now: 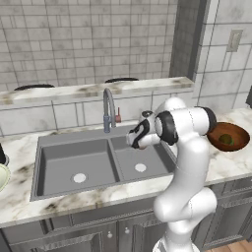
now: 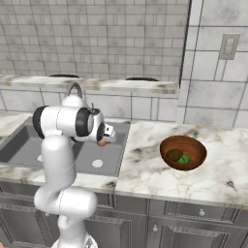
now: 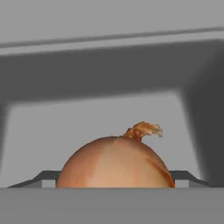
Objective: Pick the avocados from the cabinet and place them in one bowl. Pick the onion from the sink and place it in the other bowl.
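Two avocados (image 2: 179, 156) already lie in the reddish-brown bowl (image 2: 167, 145) on the tabletop (image 2: 145, 174), so my end effector (image 2: 101, 142) is clamped on the onion (image 3: 116, 164), held above the sink (image 1: 74, 147) for carrying to the other bowl.

Marble counter (image 2: 160, 181), grey tiled wall (image 1: 83, 39), wall outlet (image 2: 227, 46), drawer fronts (image 2: 193, 223)

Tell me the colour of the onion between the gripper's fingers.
Orange-brown with a paler sheen and a dry, ragged tip, the onion shows best in the hand view.
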